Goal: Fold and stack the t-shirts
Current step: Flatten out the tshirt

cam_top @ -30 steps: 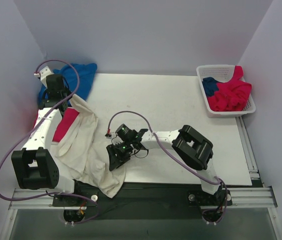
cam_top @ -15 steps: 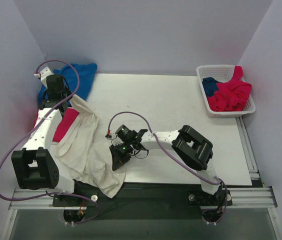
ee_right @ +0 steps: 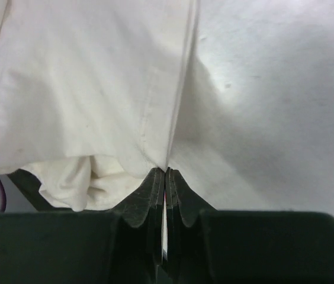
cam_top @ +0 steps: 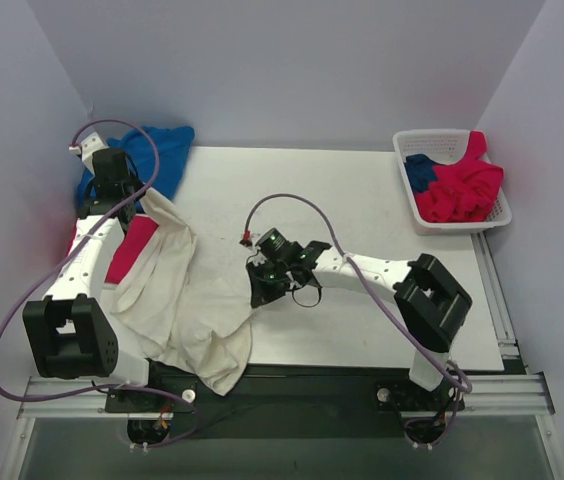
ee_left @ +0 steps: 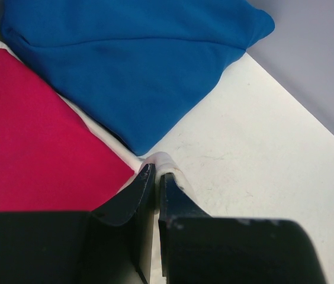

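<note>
- We see our left claw [ee_left: 155, 173] clamped on a corner of the cream t-shirt [ee_right: 96, 89], with the blue t-shirt [ee_left: 131, 59] just beyond it
- Our right claw [ee_right: 165, 174] is pinched together on that shirt's hem

On the table [cam_top: 362, 200], spread shirt [cam_top: 177, 300] near left, folded shirts [cam_top: 167, 150] behind it, basket [cam_top: 430, 135] holding loose shirts [cam_top: 457, 190] far right.

This is a robotics lab test cell: plain pale walls [cam_top: 292, 70] box in a white table [cam_top: 362, 190] on three sides, and two robot arms [cam_top: 382, 275] trailing looped purple cables [cam_top: 292, 196] are bolted to a metal rail frame [cam_top: 507, 385] at its near edge.
</note>
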Controlling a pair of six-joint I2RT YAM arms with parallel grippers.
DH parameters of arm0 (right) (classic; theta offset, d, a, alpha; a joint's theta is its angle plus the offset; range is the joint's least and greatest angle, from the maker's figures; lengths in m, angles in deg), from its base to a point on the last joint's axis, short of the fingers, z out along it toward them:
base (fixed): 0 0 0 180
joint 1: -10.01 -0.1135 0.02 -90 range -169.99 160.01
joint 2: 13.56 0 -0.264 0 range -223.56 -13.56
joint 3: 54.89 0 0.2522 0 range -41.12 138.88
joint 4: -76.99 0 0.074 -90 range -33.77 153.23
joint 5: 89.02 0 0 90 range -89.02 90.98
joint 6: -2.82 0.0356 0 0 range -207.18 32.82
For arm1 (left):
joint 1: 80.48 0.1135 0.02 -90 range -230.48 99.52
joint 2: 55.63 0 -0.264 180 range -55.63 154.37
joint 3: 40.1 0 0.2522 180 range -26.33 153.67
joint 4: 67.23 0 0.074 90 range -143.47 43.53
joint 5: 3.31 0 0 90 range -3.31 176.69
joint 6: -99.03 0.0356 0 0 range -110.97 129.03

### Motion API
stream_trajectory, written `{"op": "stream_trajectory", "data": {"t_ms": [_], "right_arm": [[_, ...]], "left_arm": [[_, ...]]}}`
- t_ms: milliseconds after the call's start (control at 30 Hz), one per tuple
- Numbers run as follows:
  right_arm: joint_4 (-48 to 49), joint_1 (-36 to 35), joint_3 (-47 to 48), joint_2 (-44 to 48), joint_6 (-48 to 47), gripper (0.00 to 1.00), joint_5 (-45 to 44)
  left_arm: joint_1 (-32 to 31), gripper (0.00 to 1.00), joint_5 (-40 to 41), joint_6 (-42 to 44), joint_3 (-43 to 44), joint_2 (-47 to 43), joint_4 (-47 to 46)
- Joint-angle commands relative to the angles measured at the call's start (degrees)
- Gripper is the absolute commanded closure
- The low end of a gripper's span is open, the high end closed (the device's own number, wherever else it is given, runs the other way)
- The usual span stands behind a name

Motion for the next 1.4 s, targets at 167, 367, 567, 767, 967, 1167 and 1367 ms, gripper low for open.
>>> {"op": "stream_trajectory", "data": {"t_ms": [167, 367, 567, 767, 967, 1167, 1367], "right_arm": [[-7.3, 8.1, -0.4, 7.7, -5.3, 1.0, -16.7], [-7.6, 16.5, 4.3, 5.4, -7.8, 1.0, -21.1], [-8.7, 18.7, 14.5, -5.1, -11.5, 1.0, -23.2], [-10.9, 18.7, 19.2, -8.5, -11.0, 0.59, -21.8], [-10.9, 18.8, 19.8, -10.2, -10.8, 0.44, -21.2], [-10.7, 19.1, 23.1, -14.1, -11.0, 0.49, -21.0], [-10.7, 19.8, 25.4, -18.8, -10.4, 0.56, -20.5]], "left_arm": [[0.3, 1.0, -3.6, -0.8, -0.2, -1.9, -3.8], [-1.7, 1.0, -5.3, -1.7, -2.3, -1.3, -5.3], [-4.1, 1.0, -6.3, -2.0, -2.6, 0.6, -6.1], [-4.3, 1.0, -6.3, -1.6, -2.6, 1.1, -6.3], [-4.3, 1.0, -6.5, -1.7, -3.1, 1.1, -6.7], [-4.3, 1.0, -6.3, -1.7, -3.4, 1.0, -6.9], [-4.3, 1.0, -6.0, -1.3, -3.3, 0.6, -6.6]]}}
